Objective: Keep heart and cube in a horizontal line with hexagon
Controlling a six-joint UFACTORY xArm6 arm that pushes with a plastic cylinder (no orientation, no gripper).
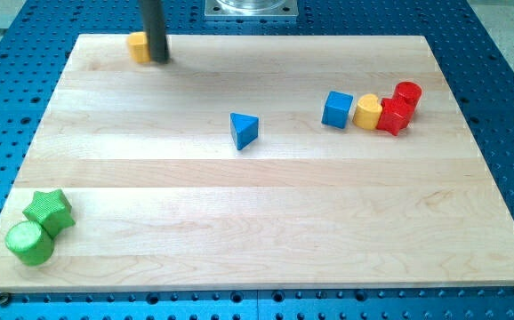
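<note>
Rig has no claw, so no released or clenched state applies; it ends in a dark rod. The tip (156,59) sits at the view's top left, touching or just beside the right face of the yellow hexagon-like block (138,46) near the far edge of the light wooden bench (266,231).

Task blocks: blue cube (337,109) and yellow heart block (367,112) sit side by side at the view's right, apparently touching, already in a roughly horizontal row. Red blocks (398,108), shapes unclear, crowd against the heart's right side. The hexagon is well apart, higher and far to the left.

Judgement: the hexagon is the odd one out, so shoving it down toward the cube's row looks simplest. The tip should get to its top side and push straight down through its centre; an off-centre push will spin it or let it slip away.

Orientation: the cube shows a flat face to the camera, no long axis. Which way the heart's lobes point cannot be made out. The cube-heart pair runs left-right.

Blue triangular block (244,130) sits mid-bench. Green star (48,210) and green cylinder (30,243) are at bottom left, clear of the work.
</note>
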